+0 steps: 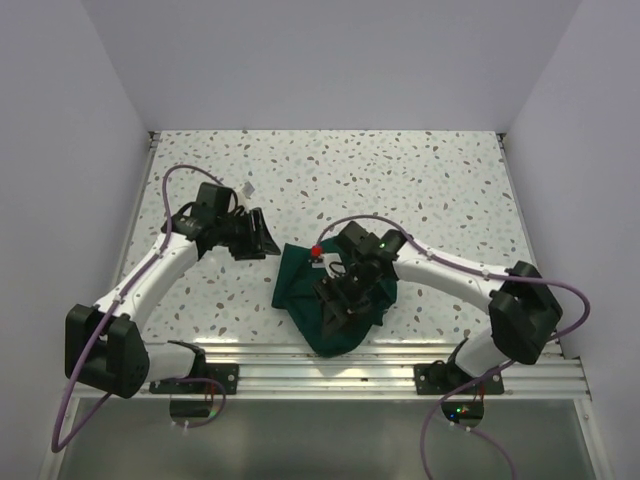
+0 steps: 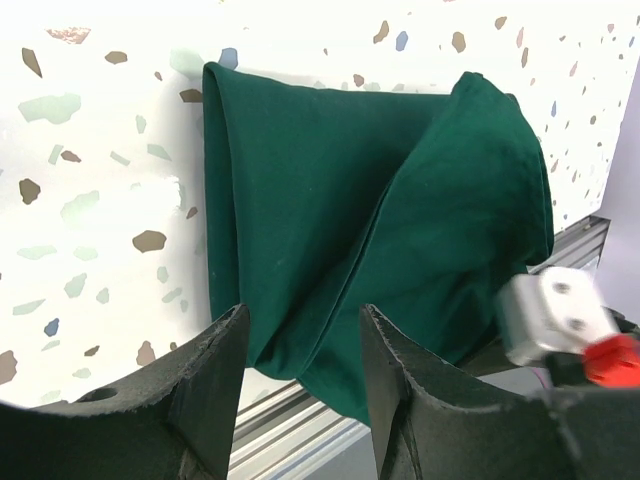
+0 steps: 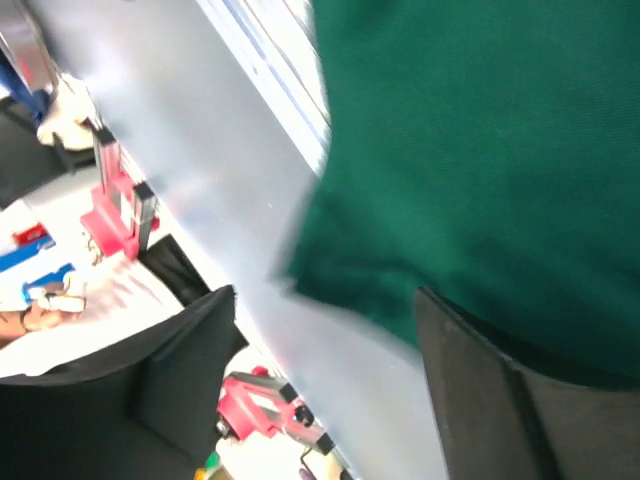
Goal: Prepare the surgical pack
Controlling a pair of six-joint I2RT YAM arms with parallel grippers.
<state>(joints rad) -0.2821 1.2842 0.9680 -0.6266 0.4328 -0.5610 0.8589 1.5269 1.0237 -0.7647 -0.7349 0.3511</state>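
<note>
**Nurse:** Where is the green cloth (image 1: 297, 285)?

**Robot:** It lies in a loose, folded heap on the speckled tabletop (image 1: 420, 180), right up against the metal rail (image 1: 280, 362) along the near edge. Its lowest corner droops over that rail, about halfway along it. From my left wrist I see two thick folds of it meeting in a deep crease, and the rail runs just under the overhanging part.

**Nurse:** And your left pincer (image 1: 258, 236)?

**Robot:** It hangs above the tabletop, farther back from the rail than the cloth and towards the rail's left half. It does not touch the cloth. Its fingers stand partly apart with nothing between them. Through the gap in my left wrist view I see the lower edge of the cloth and a strip of rail.

**Nurse:** What about the right one?

**Robot:** My right pincer (image 1: 338, 312) sits over the heap, close to the rail and near its middle, with the fingers pointing down towards the rail. My right wrist view is blurred, but it shows the two fingers spread wide. The cloth (image 3: 480, 120) fills the upper right of that view and reaches down to the top of one finger (image 3: 500, 400). The space between the fingers shows mostly a pale grey surface.

**Nurse:** So is it gripping anything?

**Robot:** No. The fingers are apart and I see no cloth pinched between them. I cannot tell whether that one finger presses on the cloth or only sits in front of it.
</note>
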